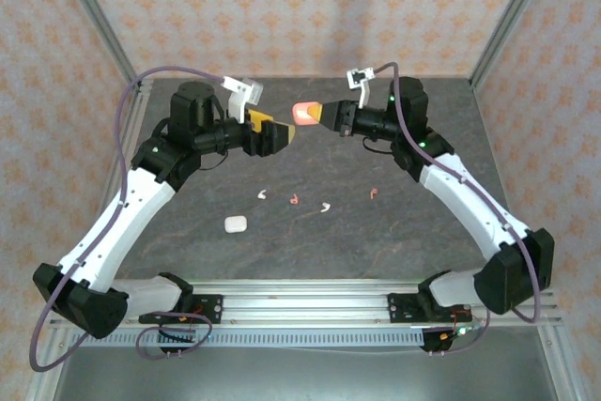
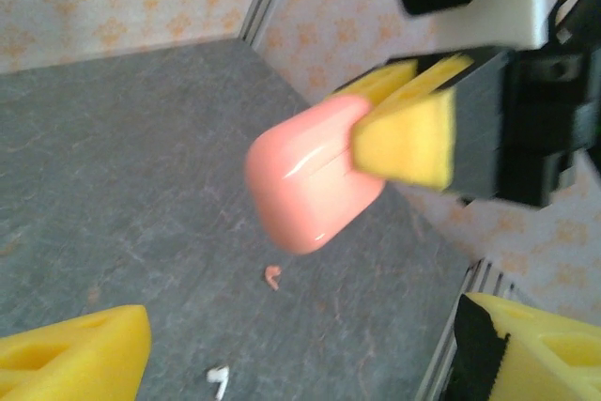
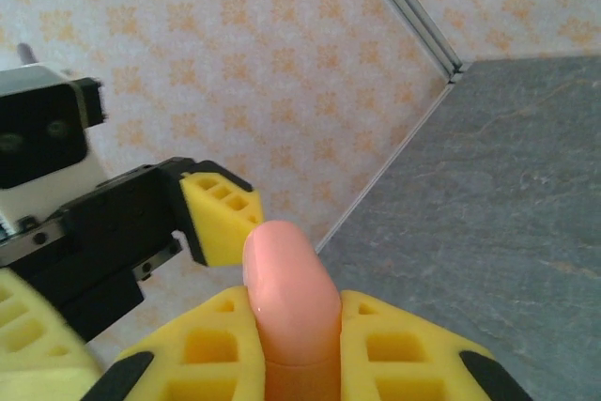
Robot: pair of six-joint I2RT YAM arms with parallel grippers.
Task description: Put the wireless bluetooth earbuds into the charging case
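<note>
My right gripper (image 1: 321, 115) is shut on a pink pebble-shaped charging case (image 1: 303, 113), holding it in the air above the back of the table. In the right wrist view the case (image 3: 291, 288) stands pinched between my yellow fingers (image 3: 404, 345), lid shut. My left gripper (image 1: 282, 134) is open just left of the case, not touching it. In the left wrist view the case (image 2: 310, 185) hangs ahead between my wide-apart jaws. Several earbuds lie on the table: white (image 1: 262, 195), pinkish-red (image 1: 294, 200), white (image 1: 324, 206), pinkish-red (image 1: 375, 193).
A white charging case (image 1: 235, 223) lies shut on the grey table (image 1: 188, 232), nearer the front left. Patterned walls and metal frame posts (image 1: 507, 16) close in the back and sides. A rail (image 1: 310, 302) runs along the near edge.
</note>
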